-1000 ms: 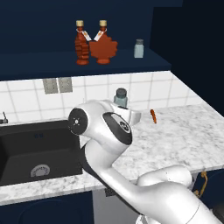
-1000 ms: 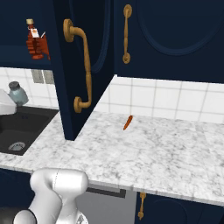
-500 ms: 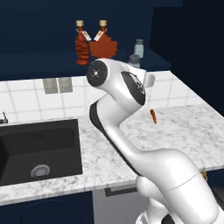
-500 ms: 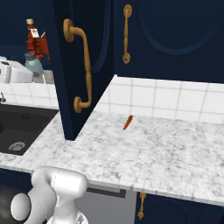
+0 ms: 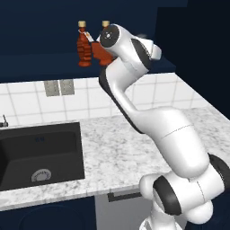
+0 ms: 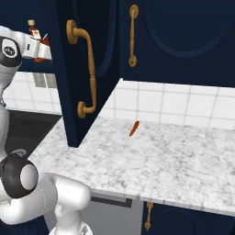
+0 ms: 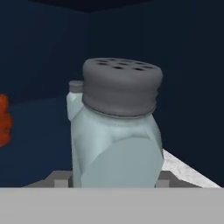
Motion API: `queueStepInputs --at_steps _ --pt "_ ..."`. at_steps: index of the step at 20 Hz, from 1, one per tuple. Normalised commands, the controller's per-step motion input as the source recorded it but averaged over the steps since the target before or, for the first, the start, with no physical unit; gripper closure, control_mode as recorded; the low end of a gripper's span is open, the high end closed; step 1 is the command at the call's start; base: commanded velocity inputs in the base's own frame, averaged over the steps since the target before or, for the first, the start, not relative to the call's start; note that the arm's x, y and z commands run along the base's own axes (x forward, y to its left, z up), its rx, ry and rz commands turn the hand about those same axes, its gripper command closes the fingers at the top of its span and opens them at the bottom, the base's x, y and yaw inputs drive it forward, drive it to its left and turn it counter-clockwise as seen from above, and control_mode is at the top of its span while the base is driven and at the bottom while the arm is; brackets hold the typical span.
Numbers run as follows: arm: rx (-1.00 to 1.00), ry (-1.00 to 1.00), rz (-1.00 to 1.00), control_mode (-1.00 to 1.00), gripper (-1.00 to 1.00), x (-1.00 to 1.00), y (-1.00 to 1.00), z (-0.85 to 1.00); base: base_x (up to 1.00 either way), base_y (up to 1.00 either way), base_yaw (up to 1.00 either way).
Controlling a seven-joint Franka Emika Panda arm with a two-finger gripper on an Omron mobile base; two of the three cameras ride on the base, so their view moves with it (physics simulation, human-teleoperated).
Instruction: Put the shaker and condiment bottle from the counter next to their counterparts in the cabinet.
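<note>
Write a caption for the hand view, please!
Pale blue-grey glass shaker with holed grey cap, held up close inside the dark navy cabinet.

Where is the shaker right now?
In the hand view, the shaker sits upright between the pincer's fingertips, up inside the cabinet, with its matching shaker just behind it on the left.

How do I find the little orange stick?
Look at the marble counter right of the open navy door. Near the tiled wall lies the stick, alone on the marble: thin, orange and carrot-like, unlike the red-brown bottles in the cabinet.
</note>
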Motion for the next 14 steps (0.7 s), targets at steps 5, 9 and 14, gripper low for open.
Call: queueStepInputs --at_steps 5,9,14 --pt "-0.02 0.01 -0.03 -1.00 1.00 0.92 -0.13 -0.08 0.00 0.00 0.00" --pt "0.00 0.00 -0.09 -1.00 1.00 0.38 -0.33 -0.03 0.00 0.00 0.00" --pt "0.00 0.01 -0.04 -1.00 1.00 0.00 -0.08 -0.12 0.00 0.00 0.00"
